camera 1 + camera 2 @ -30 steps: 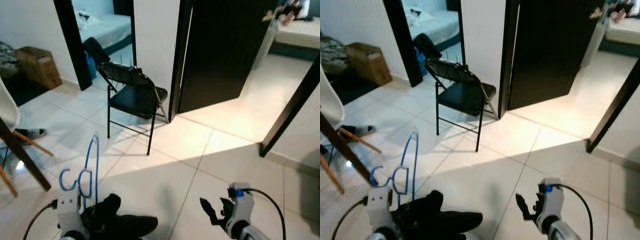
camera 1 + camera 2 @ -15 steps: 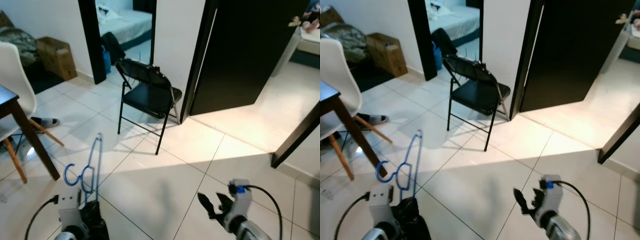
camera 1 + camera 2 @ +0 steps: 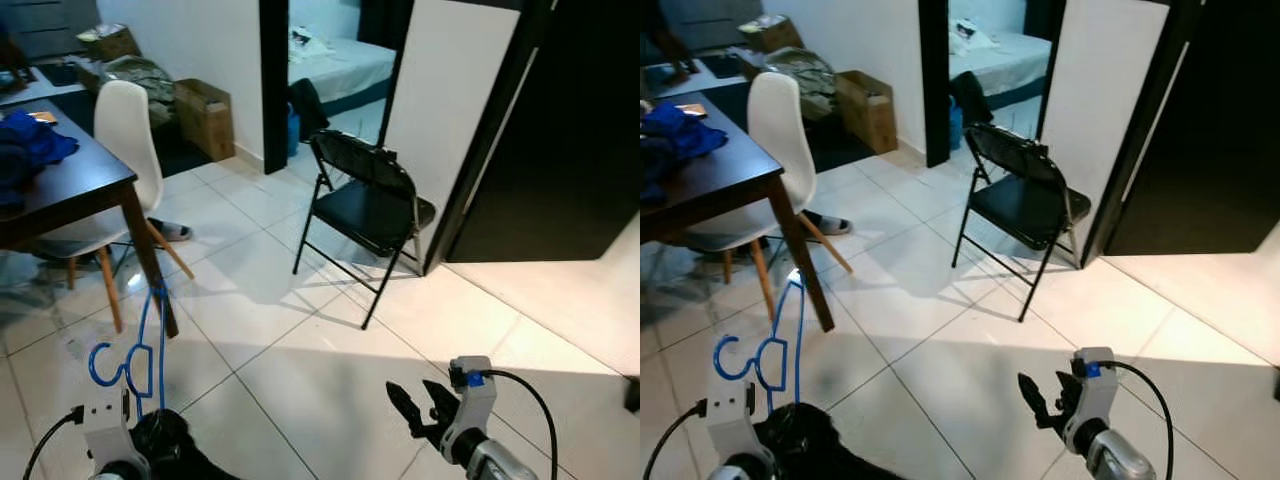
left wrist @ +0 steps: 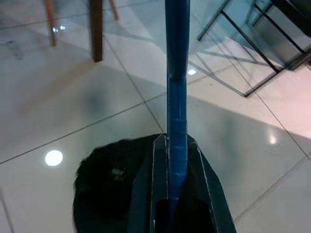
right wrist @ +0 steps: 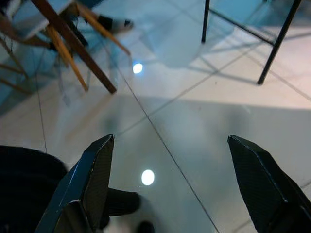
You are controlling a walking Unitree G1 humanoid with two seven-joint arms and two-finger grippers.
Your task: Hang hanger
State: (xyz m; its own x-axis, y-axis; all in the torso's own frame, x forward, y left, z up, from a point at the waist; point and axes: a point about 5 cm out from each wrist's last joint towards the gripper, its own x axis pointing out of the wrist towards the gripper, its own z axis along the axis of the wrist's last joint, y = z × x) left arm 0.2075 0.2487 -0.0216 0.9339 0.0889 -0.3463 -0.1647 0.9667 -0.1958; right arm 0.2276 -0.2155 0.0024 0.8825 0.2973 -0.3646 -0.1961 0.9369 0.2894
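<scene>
A blue plastic hanger (image 3: 160, 345) stands upright low on my left, its hook (image 3: 100, 365) curling to the left. My left gripper (image 4: 176, 143) is shut on the hanger's lower bar, and in the left wrist view the blue bar (image 4: 176, 73) runs straight out between the two black fingers. My right gripper (image 3: 412, 395) hovers low on the right above the tiled floor, open, its fingers (image 5: 95, 170) spread wide with nothing between them. No rail or hook for hanging can be made out.
A black folding chair (image 3: 370, 205) stands ahead by a white wall panel. On the left are a dark table (image 3: 70, 195) with blue cloth, a white chair (image 3: 125, 140) and a cardboard box (image 3: 205, 115). A doorway (image 3: 335, 60) opens onto a bedroom.
The camera has swung left: the folding chair shifted right, and the table and white chair came further into view. The left gripper still holds the hanger; the right stays open.
</scene>
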